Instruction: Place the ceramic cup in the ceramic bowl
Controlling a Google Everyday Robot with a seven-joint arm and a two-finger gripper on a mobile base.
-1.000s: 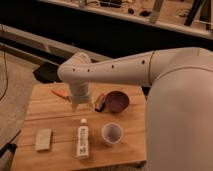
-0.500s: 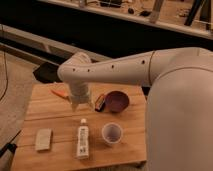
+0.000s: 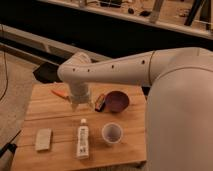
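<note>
Nothing is seen to have moved since the earlier frames. Cup [image 3: 112, 133]: upright, mouth up, set near the front edge of the table [image 3: 55, 112], apart from the bowl [image 3: 117, 101] behind it. Gripper [image 3: 81, 105]: hung over mid-table, fingers spread, nothing pinched. Dark red-edged object [image 3: 100, 102]: lodged between gripper and bowl. Bottle [image 3: 83, 141]: laid flat beside cup, cap pointed away. Orange item [image 3: 60, 94] and pale block [image 3: 43, 139]: noted farther off.

Single camera, high over arm [image 3: 125, 70], looking down onto table [image 3: 52, 114], close range; claw [image 3: 80, 104] left of mid-frame.
</note>
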